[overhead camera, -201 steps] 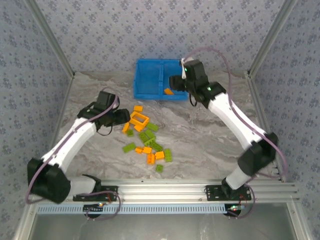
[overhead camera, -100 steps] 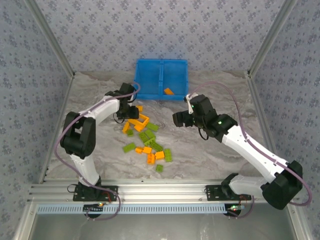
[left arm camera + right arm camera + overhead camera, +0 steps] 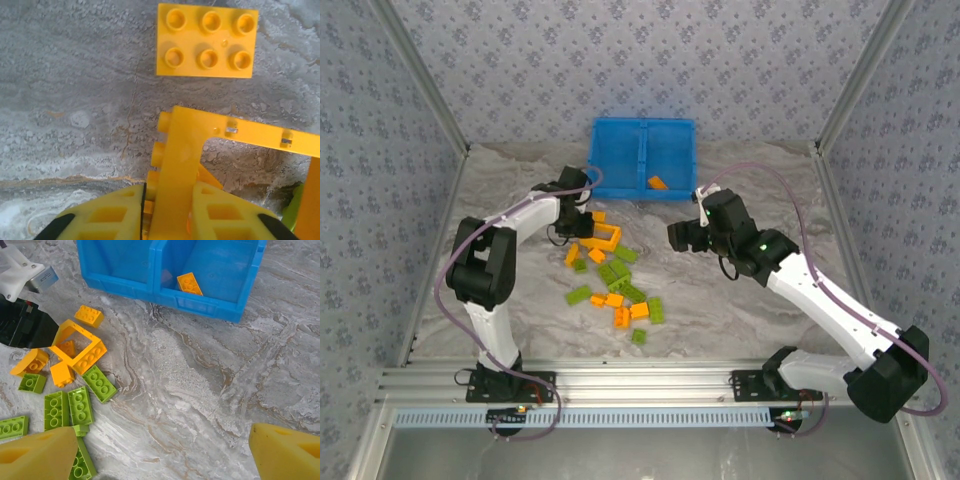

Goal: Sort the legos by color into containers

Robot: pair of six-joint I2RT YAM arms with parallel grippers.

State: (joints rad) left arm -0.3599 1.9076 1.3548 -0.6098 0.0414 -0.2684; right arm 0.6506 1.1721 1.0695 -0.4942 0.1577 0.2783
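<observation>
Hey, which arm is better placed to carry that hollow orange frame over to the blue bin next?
Left. The left tool is shut on the orange frame, close to the blue bin. The right tool is open and empty, off to the frame's side.

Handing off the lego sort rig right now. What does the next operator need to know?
Left gripper: jaws shut on a wall of the orange frame.
Right gripper: open, empty, hovering over the table near the blue bin.
Done: one orange brick in the bin's right compartment.
Left to do: the held frame, plus the other orange bricks and the green bricks lying on the table.
</observation>
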